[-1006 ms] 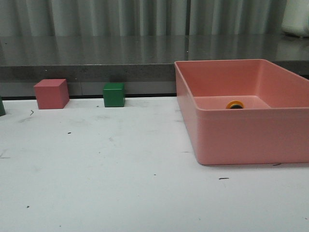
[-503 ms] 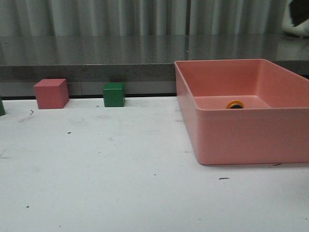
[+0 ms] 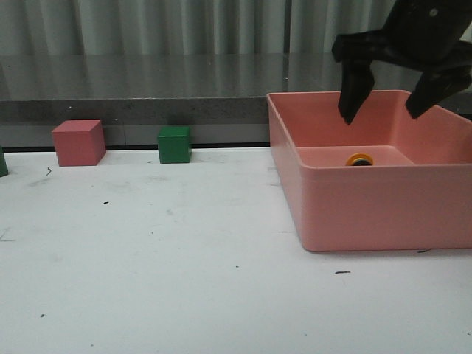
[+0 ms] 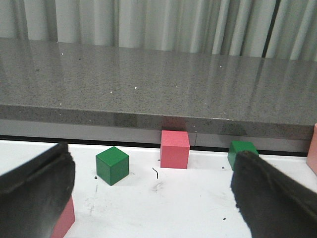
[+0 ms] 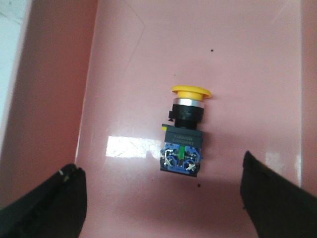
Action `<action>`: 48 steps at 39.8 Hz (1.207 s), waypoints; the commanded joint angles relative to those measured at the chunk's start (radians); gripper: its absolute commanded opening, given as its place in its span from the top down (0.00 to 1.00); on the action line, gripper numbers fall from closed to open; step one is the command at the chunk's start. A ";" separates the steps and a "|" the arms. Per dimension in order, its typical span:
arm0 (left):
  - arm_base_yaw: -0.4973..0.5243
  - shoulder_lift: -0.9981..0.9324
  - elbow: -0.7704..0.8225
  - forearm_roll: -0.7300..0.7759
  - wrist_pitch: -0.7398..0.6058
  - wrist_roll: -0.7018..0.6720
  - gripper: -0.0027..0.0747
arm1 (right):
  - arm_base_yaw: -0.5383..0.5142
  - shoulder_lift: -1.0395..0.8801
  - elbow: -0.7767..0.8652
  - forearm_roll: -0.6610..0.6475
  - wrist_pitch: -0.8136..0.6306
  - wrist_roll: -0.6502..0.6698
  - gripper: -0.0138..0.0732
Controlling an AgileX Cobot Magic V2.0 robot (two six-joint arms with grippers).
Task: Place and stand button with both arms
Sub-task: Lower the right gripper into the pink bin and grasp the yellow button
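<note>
The button (image 5: 185,134) lies on its side on the floor of the pink bin (image 3: 354,206): yellow cap, pale collar, black body, blue contact end toward my right gripper. In the front view only its yellow cap (image 3: 359,159) shows over the bin's front wall. My right gripper (image 3: 383,114) hangs open above the bin, over the button, fingers wide apart and empty; it also shows in the right wrist view (image 5: 161,198). My left gripper (image 4: 148,198) is open and empty over the white table; it is out of the front view.
A pink cube (image 3: 77,142) and a green cube (image 3: 174,144) stand at the table's back edge, left of the bin. The left wrist view shows another green cube (image 4: 112,165), a pink cube (image 4: 174,149), a green cube (image 4: 241,151) and a pink block (image 4: 62,220) by one finger. A grey ledge (image 3: 147,85) runs behind.
My right arm has come into the front view from the upper right and now hangs open over the bin. The button and cubes have not moved.
</note>
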 commanded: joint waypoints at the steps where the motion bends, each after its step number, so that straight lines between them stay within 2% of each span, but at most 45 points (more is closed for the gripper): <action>1: -0.007 0.013 -0.040 -0.002 -0.078 0.001 0.16 | 0.001 0.054 -0.108 -0.001 0.035 0.011 0.10; 7: -0.007 0.013 -0.040 -0.002 -0.078 0.001 0.16 | -0.015 0.166 -0.193 -0.002 0.106 0.062 0.10; 22: -0.007 0.013 -0.040 -0.002 -0.078 0.001 0.16 | -0.029 0.297 -0.248 -0.002 0.112 0.065 0.11; 25: -0.007 0.013 -0.040 -0.002 -0.078 0.001 0.16 | -0.029 0.299 -0.248 -0.002 0.113 0.065 0.18; 30: -0.007 0.013 -0.040 -0.002 -0.078 0.001 0.16 | -0.029 0.297 -0.254 -0.002 0.113 0.065 0.40; 33: -0.007 0.013 -0.040 -0.002 -0.078 0.001 0.16 | -0.029 0.292 -0.255 -0.002 0.114 0.065 0.47; 48: -0.007 0.013 -0.040 -0.002 -0.078 0.001 0.16 | -0.029 0.242 -0.255 -0.002 0.115 0.065 0.49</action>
